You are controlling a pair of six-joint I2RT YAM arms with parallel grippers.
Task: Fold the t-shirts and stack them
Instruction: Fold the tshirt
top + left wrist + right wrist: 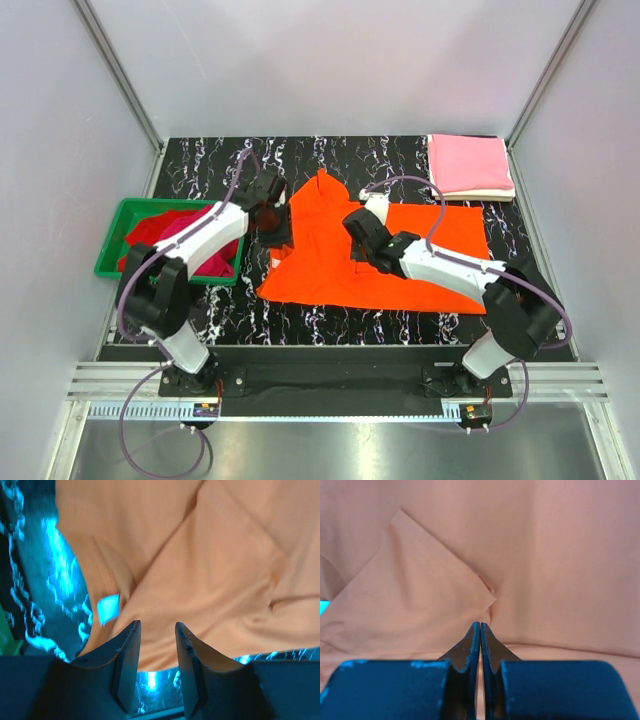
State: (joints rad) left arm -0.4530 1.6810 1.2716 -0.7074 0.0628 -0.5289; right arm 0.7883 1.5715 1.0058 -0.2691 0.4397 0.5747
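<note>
The bright orange t-shirt (pixel 320 275) lies spread on the black marbled table, partly folded over itself. My left gripper (pixel 277 236) hovers at the shirt's left edge near the collar, open and empty; in the left wrist view (pixel 156 625) its fingers frame the orange cloth (pixel 225 570) and its edge. My right gripper (pixel 356 230) is low over the shirt's middle. In the right wrist view (pixel 480 625) it is shut, with a puckered fold of the cloth (pixel 445 590) meeting its tips. A folded pink t-shirt (pixel 470 162) lies on a cream-white one (pixel 485 194) at the back right.
A green plastic bin (pixel 112 245) stands at the left with crimson-magenta (pixel 195 240) and red (pixel 145 228) shirts heaped in it. Grey walls and metal posts close in the table on three sides.
</note>
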